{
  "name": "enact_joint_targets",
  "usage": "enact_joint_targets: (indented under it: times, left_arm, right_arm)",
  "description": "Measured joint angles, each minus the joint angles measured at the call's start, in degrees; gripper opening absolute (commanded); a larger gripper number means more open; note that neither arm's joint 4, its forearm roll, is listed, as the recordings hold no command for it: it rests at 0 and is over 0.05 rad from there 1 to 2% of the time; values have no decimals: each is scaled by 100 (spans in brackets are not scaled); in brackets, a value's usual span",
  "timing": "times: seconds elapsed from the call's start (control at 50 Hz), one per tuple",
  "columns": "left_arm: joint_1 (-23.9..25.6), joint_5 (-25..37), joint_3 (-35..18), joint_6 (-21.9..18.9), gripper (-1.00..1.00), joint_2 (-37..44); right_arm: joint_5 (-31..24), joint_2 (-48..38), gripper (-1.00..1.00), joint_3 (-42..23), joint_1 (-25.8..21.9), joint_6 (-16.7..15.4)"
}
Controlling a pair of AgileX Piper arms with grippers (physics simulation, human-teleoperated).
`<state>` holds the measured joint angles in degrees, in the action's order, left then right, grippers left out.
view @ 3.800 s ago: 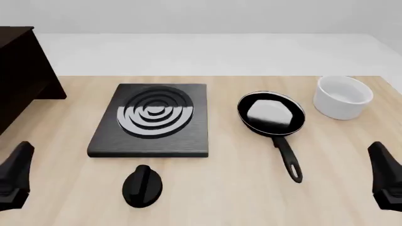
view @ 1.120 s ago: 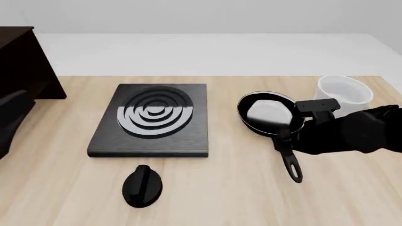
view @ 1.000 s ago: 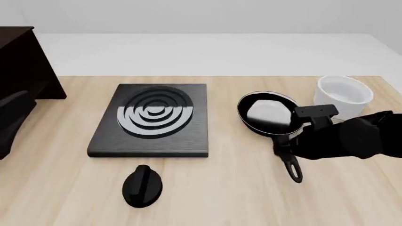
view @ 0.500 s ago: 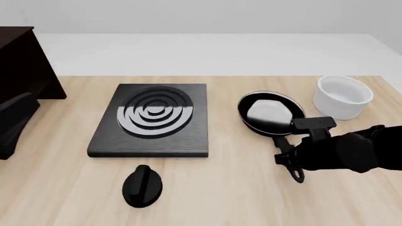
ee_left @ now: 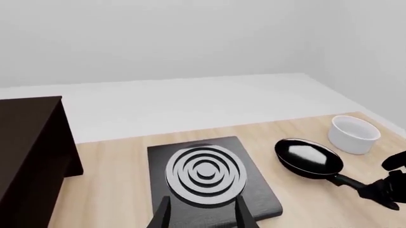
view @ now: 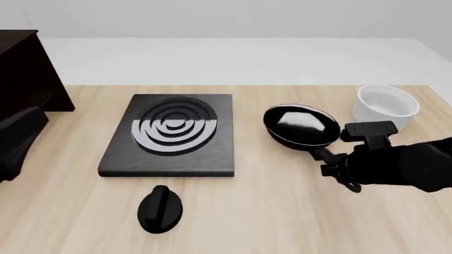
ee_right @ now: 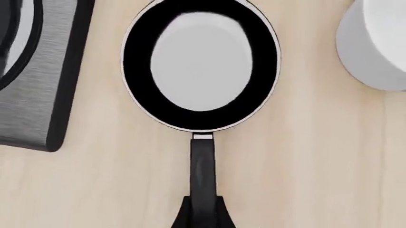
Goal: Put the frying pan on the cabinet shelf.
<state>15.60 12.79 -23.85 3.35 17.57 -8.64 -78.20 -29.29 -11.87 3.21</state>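
gripping the long handle of the frying pan, the right gripper has its fingers closed around it near the middle; in the right wrist view the two fingers pinch the handle from both sides. the pan sits at about 3 o'clock from the stove plate and at about 9 o'clock from the white bowl, and it looks a little tilted, maybe just lifted from the table, but this is not sure. the left gripper hovers well to the left of the stove plate with its fingers apart and holding nothing.

the cabinet stands far away, at 9 o'clock from the stove plate, so the pan must travel across the whole table. the risk is that the heavy round part hangs far from the grip, so the pan can rotate in the fingers and slip. a low path could also hit the stove plate or the stove knob.
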Motion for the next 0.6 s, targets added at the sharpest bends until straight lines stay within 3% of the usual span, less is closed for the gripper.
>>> enact_joint_targets:
  times: [0.34, 0.6]
  left_arm:
    - [213, 94, -95, 264, 100, 128]
    - [423, 251, -357, 446, 100, 257]
  right_arm:
    - [-491, 1042, -100, -234, 155, -532]
    - [-810, 1591, -100, -649, -2, -810]
